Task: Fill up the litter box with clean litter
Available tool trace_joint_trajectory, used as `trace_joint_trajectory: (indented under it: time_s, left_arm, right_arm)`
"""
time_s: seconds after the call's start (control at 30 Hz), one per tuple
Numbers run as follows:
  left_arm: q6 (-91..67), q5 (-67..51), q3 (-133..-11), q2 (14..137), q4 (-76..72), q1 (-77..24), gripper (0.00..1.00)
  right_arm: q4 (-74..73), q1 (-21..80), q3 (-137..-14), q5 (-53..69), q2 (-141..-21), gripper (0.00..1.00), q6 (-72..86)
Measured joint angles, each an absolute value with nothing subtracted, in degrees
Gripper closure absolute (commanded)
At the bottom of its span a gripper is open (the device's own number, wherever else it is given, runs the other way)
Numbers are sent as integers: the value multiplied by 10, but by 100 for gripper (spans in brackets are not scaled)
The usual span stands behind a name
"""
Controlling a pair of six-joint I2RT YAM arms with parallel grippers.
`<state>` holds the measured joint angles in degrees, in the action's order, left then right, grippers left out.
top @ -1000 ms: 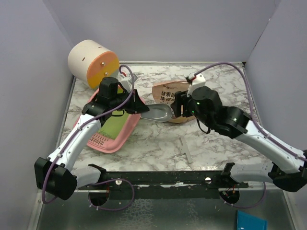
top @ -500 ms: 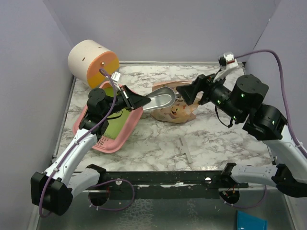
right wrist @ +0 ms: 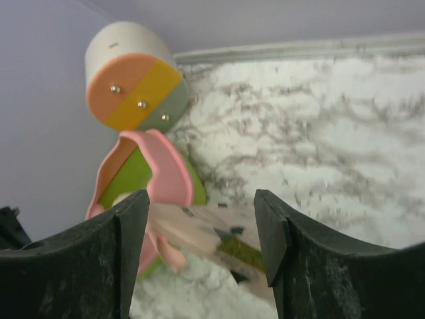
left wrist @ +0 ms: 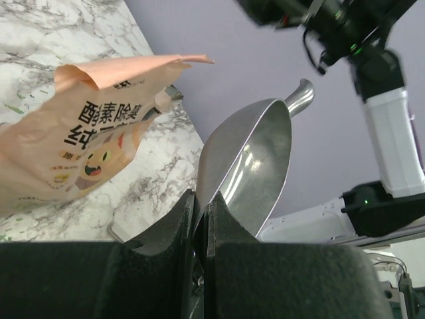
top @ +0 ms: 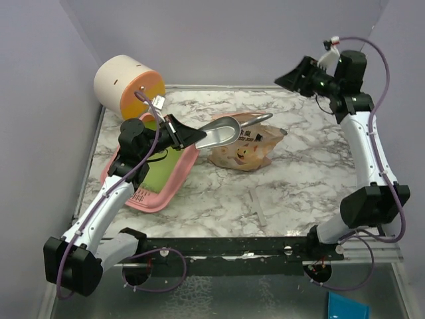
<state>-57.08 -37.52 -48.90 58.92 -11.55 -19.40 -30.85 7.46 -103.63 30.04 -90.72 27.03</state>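
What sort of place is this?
Likely a robot test booth, not a home: plain lilac walls enclose a marble-patterned table, with the left arm and right arm bolted at its near edge.

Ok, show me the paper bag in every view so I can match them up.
Top view: the paper bag lies mid-table, right of the pink tray, partly behind the scoop.
Left wrist: left half of the picture, beyond the scoop.
Right wrist: bottom centre, in the gap of the open right claw, blurred.
Shared landmark: the marble tabletop under it.
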Motion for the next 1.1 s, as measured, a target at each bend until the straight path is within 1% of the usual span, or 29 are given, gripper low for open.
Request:
trace_joint_trajectory:
  time_s: [0.07,0.13,0.2,0.3,0.4,0.5,0.77,0.9,1.1]
  left_arm:
    - [-571,-377,-493,600,-128,-191,100]
    - [-572,-381,-495,616,-137,-190,100]
    - [-571,-384,-500,633,-139,-190,100]
    - [-569,-390,-510,655,-141,-190,100]
    - [-568,-394,-518,671,-146,-192,100]
    - [-567,-394,-521,679,-151,-199,100]
    - [-566,-394,-521,690,-163,-227,100]
    - [-566,-394,-521,689,-166,-234,100]
    - [-566,-394,-521,689,-170,-236,100]
  right_arm:
    - [-256,7,-925,378,-872,35,308]
    - [-228,-17,-852,435,-839,35,331]
    - [-185,-12,-781,503,-786,35,350]
    - [-142,1,-730,563,-713,35,363]
    - [-96,2,-708,599,-656,35,375]
    - [-60,2,-702,624,-637,36,385]
    - [-83,2,-689,617,-661,37,361]
    - [-96,2,-689,607,-667,40,347]
    - [-83,2,-672,623,-668,43,351]
